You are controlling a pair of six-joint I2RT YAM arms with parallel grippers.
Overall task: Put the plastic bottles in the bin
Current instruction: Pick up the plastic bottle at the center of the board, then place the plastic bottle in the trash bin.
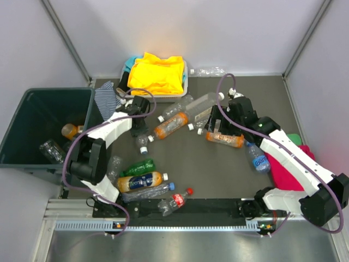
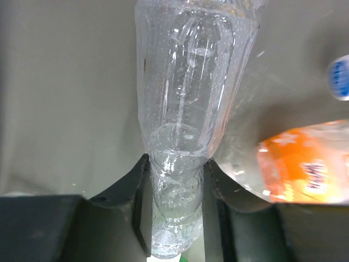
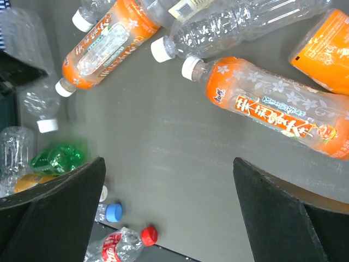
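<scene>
heads up, your left gripper point(image 2: 176, 164) has its jaws clamped on the clear bottle point(image 2: 188, 82), but only near one end, so most of the body sticks out past the fingers. my guess is that thin crinkly plastic could squash and squirt out on the lift, or the long end sags, swings and clips the orange-labelled bottle point(image 2: 305, 164) just beside it at 3 o'clock in the wrist view, or catches the rim of the bin point(image 1: 49, 109) over at 9 o'clock. the bottle looks empty, see-through, ribbed and a bit crumpled. it's held just off the table point(image 1: 207, 169) left of centre, near the bin. right gripper point(image 3: 169, 164) hangs with jaws wide apart, holding nothing.
</scene>
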